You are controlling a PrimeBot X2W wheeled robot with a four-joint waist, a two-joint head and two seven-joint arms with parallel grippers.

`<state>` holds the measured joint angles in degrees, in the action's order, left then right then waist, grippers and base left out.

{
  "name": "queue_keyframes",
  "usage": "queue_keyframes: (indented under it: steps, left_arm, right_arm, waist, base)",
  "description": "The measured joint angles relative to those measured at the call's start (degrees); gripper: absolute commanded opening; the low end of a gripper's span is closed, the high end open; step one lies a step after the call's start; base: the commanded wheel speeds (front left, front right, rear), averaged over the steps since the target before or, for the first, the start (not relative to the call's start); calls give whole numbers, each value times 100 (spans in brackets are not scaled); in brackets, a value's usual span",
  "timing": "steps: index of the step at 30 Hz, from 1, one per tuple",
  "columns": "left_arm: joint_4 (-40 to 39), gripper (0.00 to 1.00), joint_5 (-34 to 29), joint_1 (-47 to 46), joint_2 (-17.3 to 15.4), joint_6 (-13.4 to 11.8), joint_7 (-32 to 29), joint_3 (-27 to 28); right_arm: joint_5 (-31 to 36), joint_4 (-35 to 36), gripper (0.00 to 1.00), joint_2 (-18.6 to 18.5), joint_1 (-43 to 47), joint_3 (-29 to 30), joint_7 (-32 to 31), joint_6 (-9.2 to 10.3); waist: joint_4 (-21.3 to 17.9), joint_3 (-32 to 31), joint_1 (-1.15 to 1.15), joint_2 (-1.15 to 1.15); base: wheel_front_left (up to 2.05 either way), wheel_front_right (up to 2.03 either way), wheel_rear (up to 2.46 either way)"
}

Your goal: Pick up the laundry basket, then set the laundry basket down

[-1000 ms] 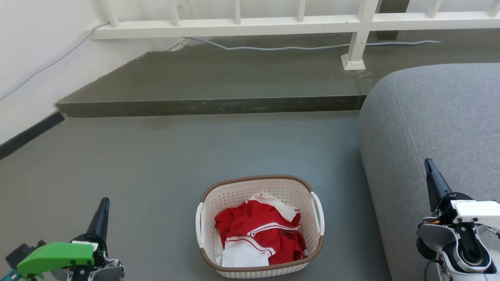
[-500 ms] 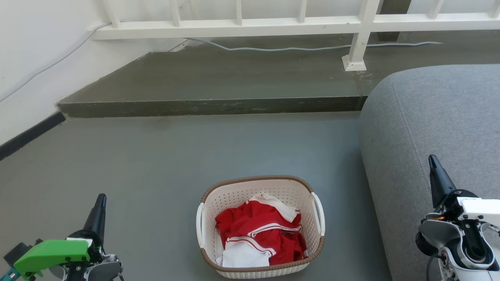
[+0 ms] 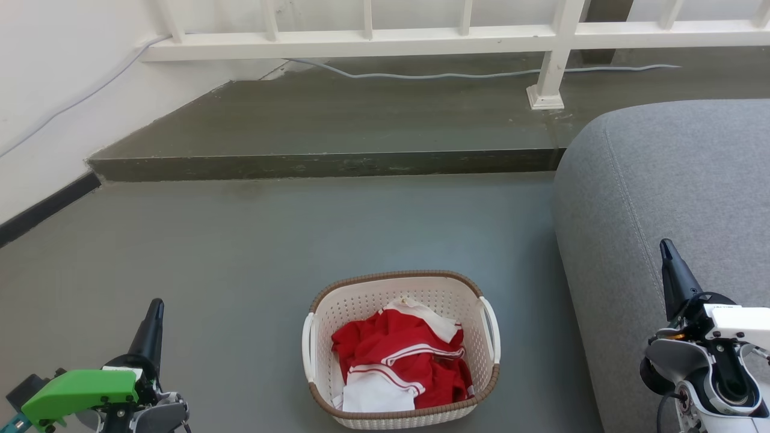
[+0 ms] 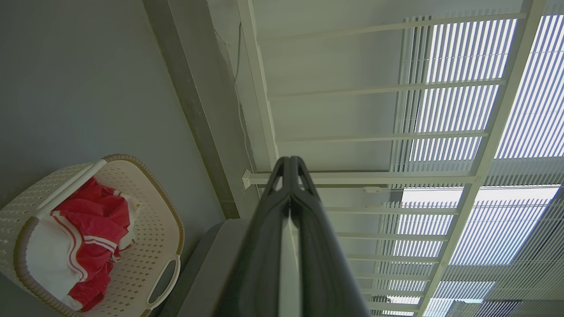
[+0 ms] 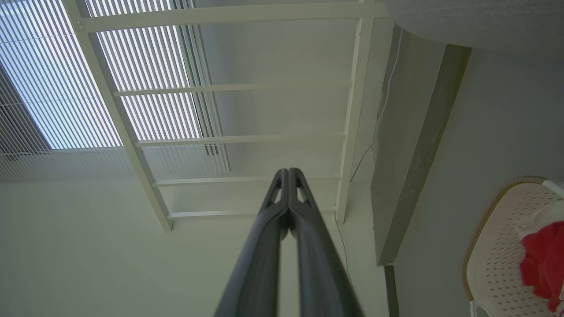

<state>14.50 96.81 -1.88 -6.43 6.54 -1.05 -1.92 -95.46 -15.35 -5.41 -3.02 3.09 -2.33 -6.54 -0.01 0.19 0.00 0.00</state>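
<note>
The laundry basket (image 3: 397, 282), cream-white perforated plastic with a brown woven-look rim and white side handles, rests on the grey floor at the bottom centre of the head view. Red and white clothes (image 3: 400, 358) lie in it. My left gripper (image 3: 156, 308) is at the lower left, well apart from the basket, fingertips together and empty. My right gripper (image 3: 665, 248) is at the lower right in front of the sofa, also shut and empty. The left wrist view has the basket (image 4: 163, 211) at its lower left beside the shut gripper (image 4: 291, 159). The right wrist view has the basket (image 5: 493, 246) at its lower right and the shut gripper (image 5: 288, 171).
A grey sofa (image 3: 674, 180) stands right of the basket. A raised concrete step (image 3: 325, 162) crosses the floor behind it, with a white railing (image 3: 421, 39) and a cable (image 3: 433, 74) on top. A white wall (image 3: 48, 90) with a dark skirting is on the left.
Over the last second the left gripper edged slightly up and left and the right gripper edged a little right in the head view; the picture also shifted slightly. In the last half second nothing moved.
</note>
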Motion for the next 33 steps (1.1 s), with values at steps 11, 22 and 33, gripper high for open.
queue_keyframes:
  steps: [11,22,33]
  left_arm:
    - [27,0,-1,-58,4,2,0,4]
    - [62,0,-1,-58,7,33,-1,11]
    - [107,0,-1,-59,9,33,-43,18]
  right_arm:
    - [0,-18,0,2,-2,7,-31,0]
    - [0,-31,0,4,-4,11,-32,0]
    - [0,-45,0,7,-5,18,-32,-1]
  waist:
    - [0,-1,0,0]
    - [0,-2,0,0]
    - [0,-3,0,0]
  base:
    - [0,0,0]
    - [0,0,0]
    - [0,0,0]
